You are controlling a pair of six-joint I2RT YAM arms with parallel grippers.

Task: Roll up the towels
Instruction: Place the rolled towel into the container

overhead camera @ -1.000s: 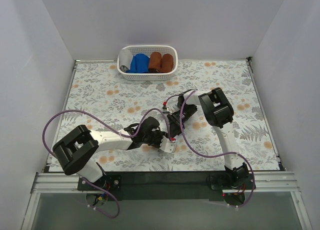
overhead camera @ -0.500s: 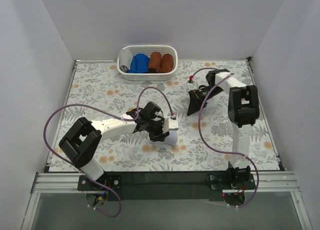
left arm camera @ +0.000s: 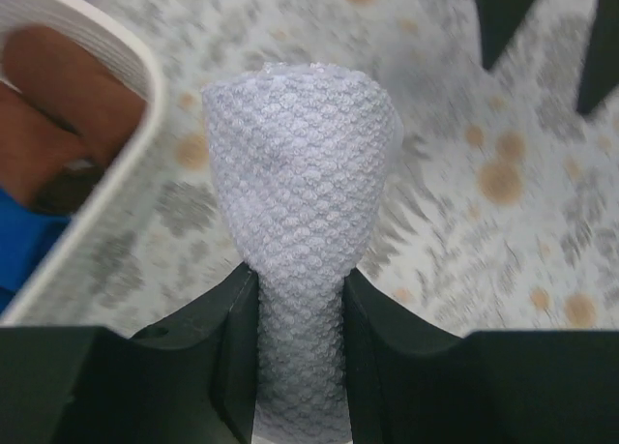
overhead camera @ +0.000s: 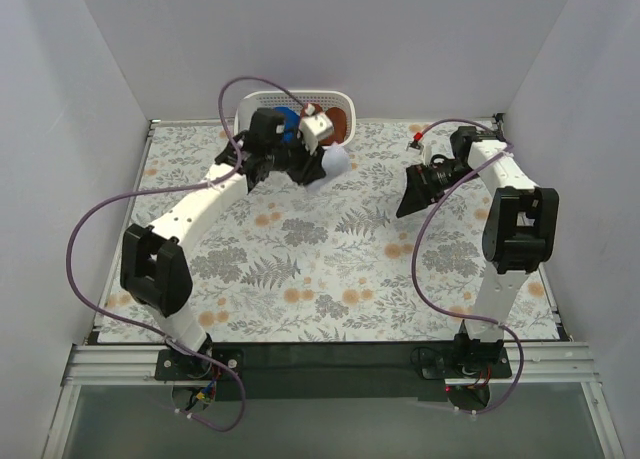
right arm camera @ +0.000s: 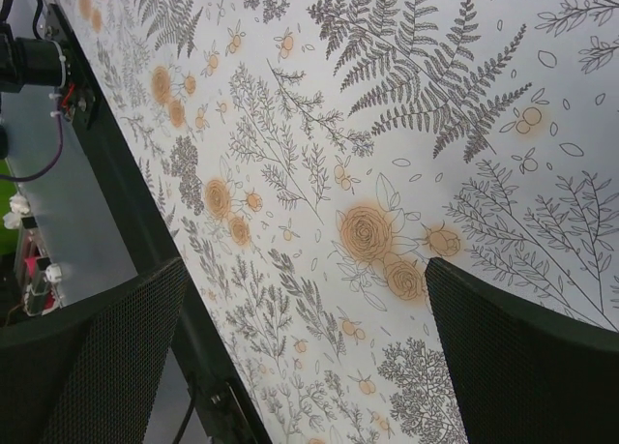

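Note:
A pale blue-lavender towel [left arm camera: 300, 192], rolled into a tight cylinder, is pinched at its lower end between the fingers of my left gripper [left arm camera: 300, 357], which is shut on it. In the top view this roll [overhead camera: 337, 160] hangs just in front of the white basket [overhead camera: 347, 105] at the back, with the left gripper [overhead camera: 324, 165] at its left. The basket's rim [left arm camera: 106, 154] lies just left of the roll. My right gripper [overhead camera: 410, 197] hovers over the table's right side, open and holding nothing [right arm camera: 309, 357].
Inside the basket lie bright blue cloth cylinders [overhead camera: 287, 117] and rust-brown ones [overhead camera: 339, 125]; the left arm covers part of it. A floral tablecloth [overhead camera: 330, 249] covers the table. White walls close in the back and both sides. A purple cable loops over the basket.
The left arm swung from the table's near middle up to the basket, carrying the rolled towel. The right arm drew back to the right and its jaws opened wide.

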